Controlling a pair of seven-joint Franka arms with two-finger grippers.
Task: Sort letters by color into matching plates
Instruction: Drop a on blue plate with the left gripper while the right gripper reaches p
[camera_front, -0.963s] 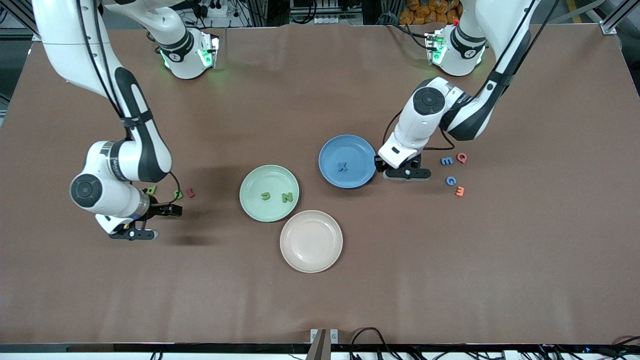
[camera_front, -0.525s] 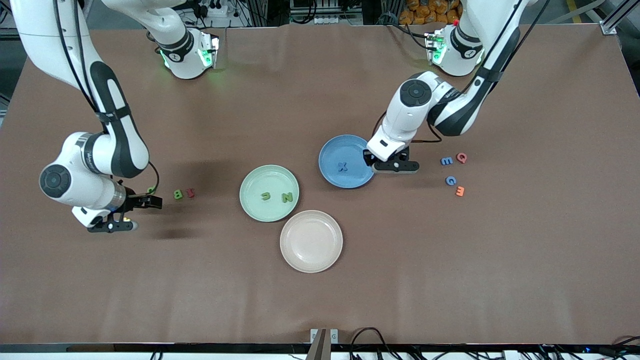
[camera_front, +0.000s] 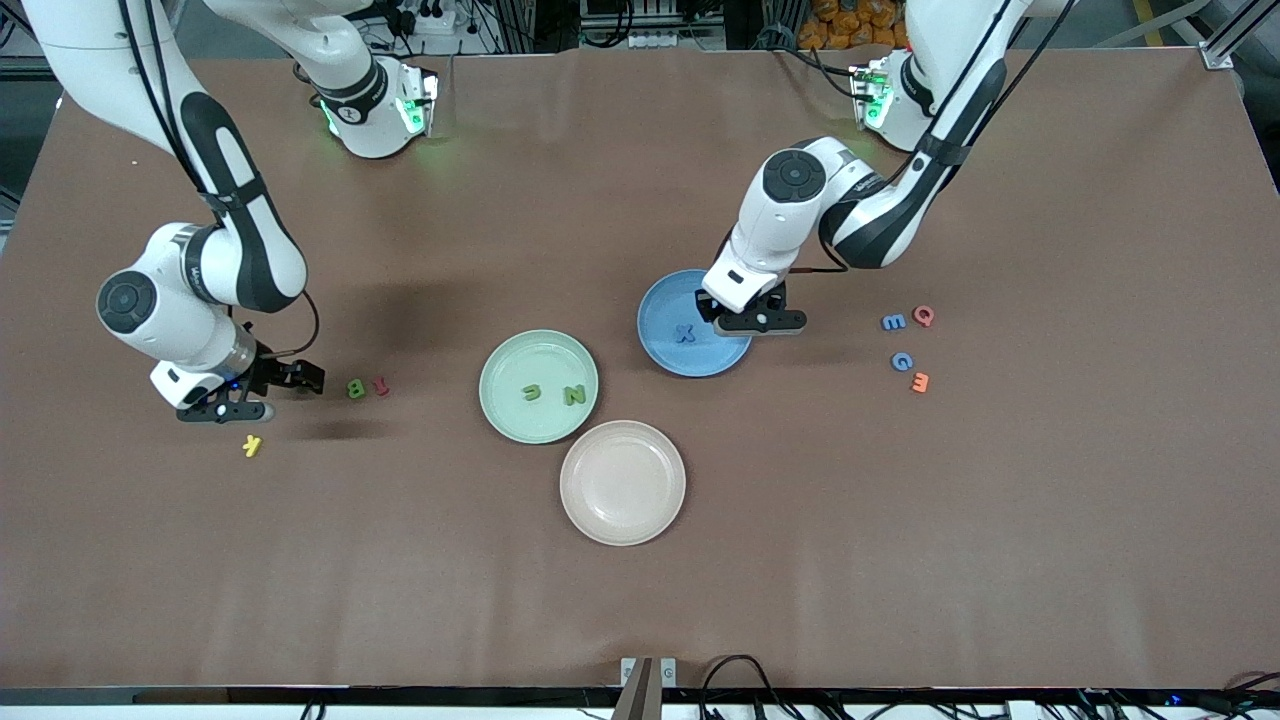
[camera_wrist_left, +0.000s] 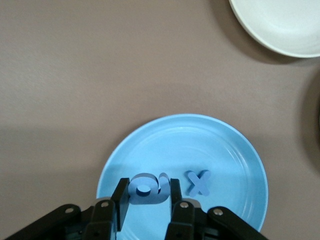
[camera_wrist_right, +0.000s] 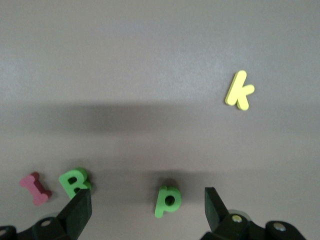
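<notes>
My left gripper is shut on a blue letter and holds it over the blue plate, beside a blue X that lies in the plate. The green plate holds a green C and a green N. My right gripper hangs open over a green P, which lies on the table between the fingers. A green B lies beside it. A blue E and a blue G lie toward the left arm's end.
A beige plate sits nearer the front camera than the green plate. A red I lies beside the green B, and a yellow K lies nearer the camera. A red Q and an orange E lie by the blue letters.
My left gripper carried the blue letter from beside the blue plate to over it. My right gripper swung toward its end of the table, uncovering the yellow K, and now hangs over the green P.
</notes>
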